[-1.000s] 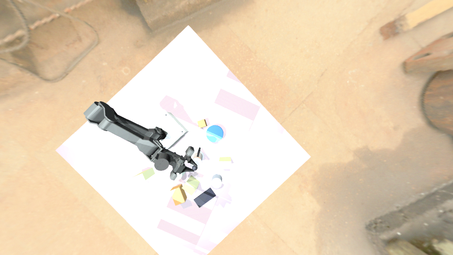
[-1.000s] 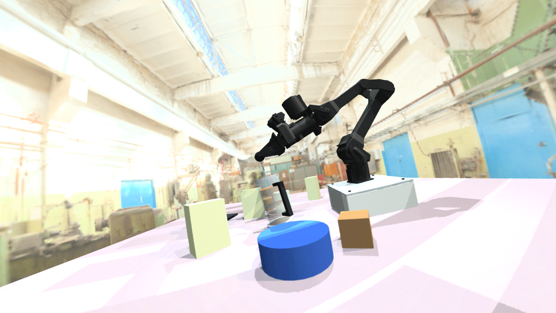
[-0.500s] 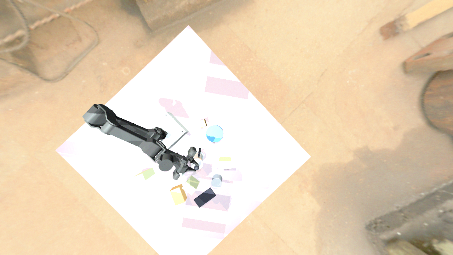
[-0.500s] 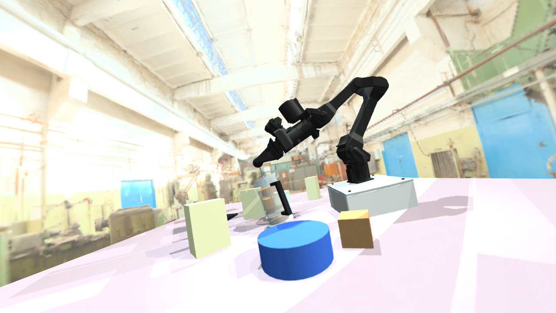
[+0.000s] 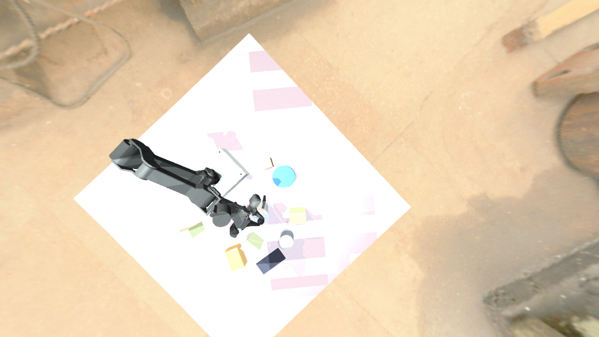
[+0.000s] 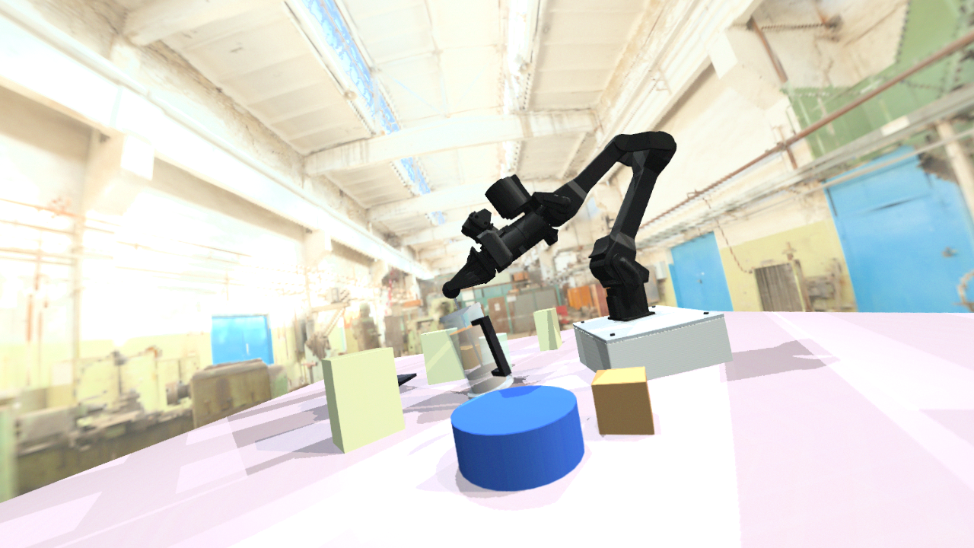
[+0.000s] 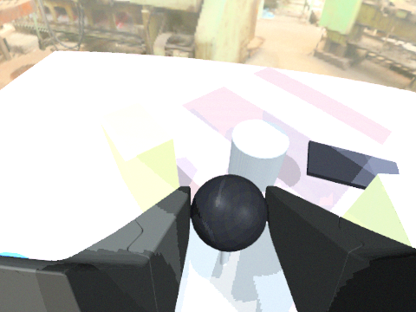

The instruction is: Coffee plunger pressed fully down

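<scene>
The coffee press (image 6: 469,355) (image 5: 263,214) is a clear cylinder with a black side handle (image 6: 494,347) (image 5: 264,201). In the exterior view it leans, its top toward the left. My gripper (image 6: 450,289) (image 5: 260,220) is shut on the round black plunger knob (image 7: 229,212), with one finger on each side of it. The knob is a short way above the press's top. A short piece of the thin rod (image 7: 223,258) shows below the knob in the wrist view. Its lower part is hard to make out.
A blue cylinder (image 6: 517,439) (image 5: 283,176) and a brown block (image 6: 623,406) stand near the press. A pale green block (image 6: 364,402) (image 5: 297,216), a grey-white cylinder (image 5: 286,240) (image 7: 259,145), a dark flat box (image 5: 271,260) (image 7: 335,165) and a yellow block (image 5: 235,258) are also around it.
</scene>
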Tool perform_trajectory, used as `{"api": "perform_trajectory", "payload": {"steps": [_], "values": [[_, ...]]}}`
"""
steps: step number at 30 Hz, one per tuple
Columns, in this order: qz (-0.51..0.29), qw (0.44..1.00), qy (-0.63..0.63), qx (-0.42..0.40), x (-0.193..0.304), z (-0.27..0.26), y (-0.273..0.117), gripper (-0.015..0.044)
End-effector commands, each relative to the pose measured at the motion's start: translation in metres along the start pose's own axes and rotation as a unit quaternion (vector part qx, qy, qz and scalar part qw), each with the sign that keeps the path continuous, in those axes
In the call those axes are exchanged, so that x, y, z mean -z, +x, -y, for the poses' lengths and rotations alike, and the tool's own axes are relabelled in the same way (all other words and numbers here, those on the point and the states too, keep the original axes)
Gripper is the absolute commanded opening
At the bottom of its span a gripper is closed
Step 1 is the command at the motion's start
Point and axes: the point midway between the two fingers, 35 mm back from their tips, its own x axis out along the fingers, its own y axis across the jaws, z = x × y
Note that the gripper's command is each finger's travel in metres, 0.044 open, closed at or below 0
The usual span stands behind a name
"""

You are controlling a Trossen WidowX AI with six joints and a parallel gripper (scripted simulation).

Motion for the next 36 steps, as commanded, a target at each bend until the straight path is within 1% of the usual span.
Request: {"api": "perform_trajectory", "payload": {"steps": [1, 34, 36], "values": [[-0.019, 1.000, 0.005, 0.000, 0.0094, -0.0001, 0.0041, 0.0123], [-0.019, 1.000, 0.005, 0.000, 0.0059, 0.0002, 0.0084, 0.0123], [-0.010, 1.000, 0.001, 0.000, 0.0017, 0.0003, 0.0061, 0.0123]]}}
